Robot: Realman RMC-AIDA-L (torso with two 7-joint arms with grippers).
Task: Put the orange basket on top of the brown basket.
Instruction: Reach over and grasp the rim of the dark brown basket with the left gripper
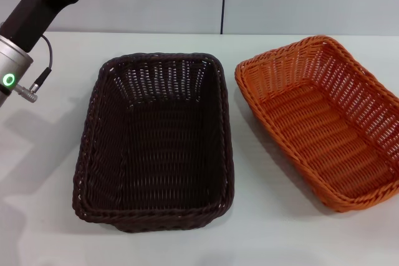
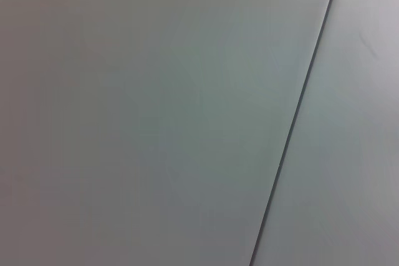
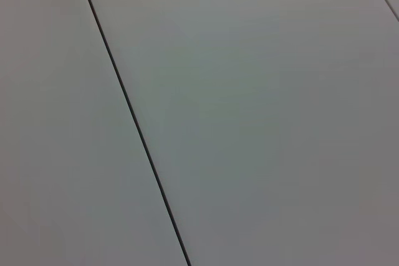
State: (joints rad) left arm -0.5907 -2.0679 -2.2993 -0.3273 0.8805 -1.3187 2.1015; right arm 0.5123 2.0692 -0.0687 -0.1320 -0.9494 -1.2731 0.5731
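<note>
1. My fingers: none show in any view. I cannot tell whether either gripper stands wide or narrow, and I see neither one holding anything.
2. My left arm (image 1: pixel 31 10) is raised at the far left of the head view, dark upper links running up out of the picture, a silver cuff with a green ring light (image 1: pixel 9 80) and a small plug and cable just beside it. The arm is well apart from both baskets.
3. My right arm does not appear in the head view.
4. Both wrist views face only a flat grey wall panel (image 2: pixel 156 116), the left crossed by one thin dark seam (image 3: pixel 131 116), the right by two.
5. The brown basket (image 1: pixel 156 185) sits upright on the white table (image 1: pixel 50 216), near the middle, open side up, nothing inside it.
6. The orange basket (image 1: pixel 349 160) sits upright on the same table to the right of the brown one, turned at an angle, also with nothing inside. Its far-left corner comes close to the brown basket's rim, with a strip of table between them; they do not touch. It is not on the brown basket.
</note>
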